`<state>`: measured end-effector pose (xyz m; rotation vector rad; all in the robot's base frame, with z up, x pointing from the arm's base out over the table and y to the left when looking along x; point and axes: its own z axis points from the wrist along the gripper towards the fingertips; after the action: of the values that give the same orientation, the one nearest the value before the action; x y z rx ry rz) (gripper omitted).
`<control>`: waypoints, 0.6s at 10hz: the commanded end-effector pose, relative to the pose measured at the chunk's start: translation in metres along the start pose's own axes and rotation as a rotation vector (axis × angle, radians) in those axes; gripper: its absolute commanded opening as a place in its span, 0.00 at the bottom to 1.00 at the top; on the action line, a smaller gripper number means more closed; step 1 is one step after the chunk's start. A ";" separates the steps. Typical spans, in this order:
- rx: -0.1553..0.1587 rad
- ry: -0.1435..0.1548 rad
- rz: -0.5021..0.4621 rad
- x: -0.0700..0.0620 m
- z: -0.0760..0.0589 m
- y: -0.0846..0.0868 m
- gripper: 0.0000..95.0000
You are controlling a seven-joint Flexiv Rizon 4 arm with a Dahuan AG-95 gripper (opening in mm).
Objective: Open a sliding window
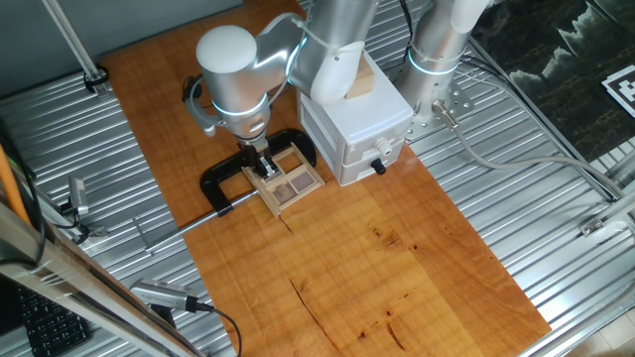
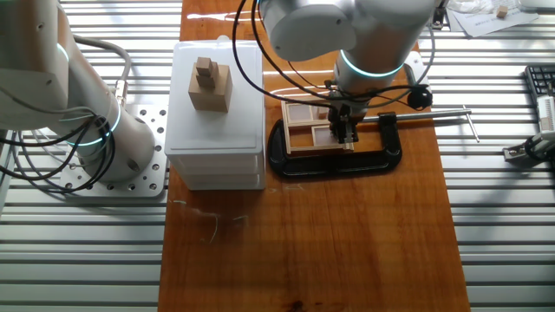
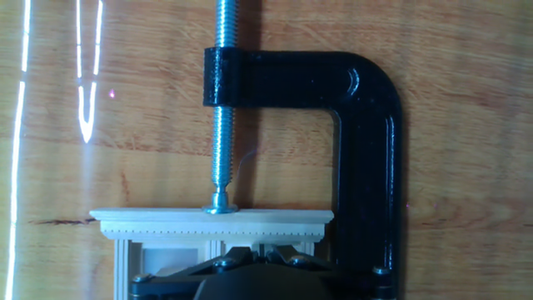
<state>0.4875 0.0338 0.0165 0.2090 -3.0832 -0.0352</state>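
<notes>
Sliding window (image 1: 288, 179) in black C-clamp (image 1: 226, 185), white box (image 1: 359, 134) beside, tool (image 1: 265, 166) width unclear

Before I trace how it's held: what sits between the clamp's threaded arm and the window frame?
Only the bare screw spans that gap over wood tabletop, its tip pressing the sliding window, in the hand view.

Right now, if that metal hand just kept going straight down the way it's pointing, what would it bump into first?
Most likely the sliding window itself. The hand points straight down over the little wooden frame, which the black C-clamp holds on the table. Whether the fingers already touch it is hard to tell.
</notes>
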 end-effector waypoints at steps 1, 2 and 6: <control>0.000 0.018 0.006 0.003 0.004 0.002 0.00; -0.002 0.020 0.006 0.005 0.001 0.003 0.00; -0.010 0.016 0.007 0.014 -0.011 0.006 0.00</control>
<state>0.4728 0.0370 0.0295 0.1950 -3.0687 -0.0512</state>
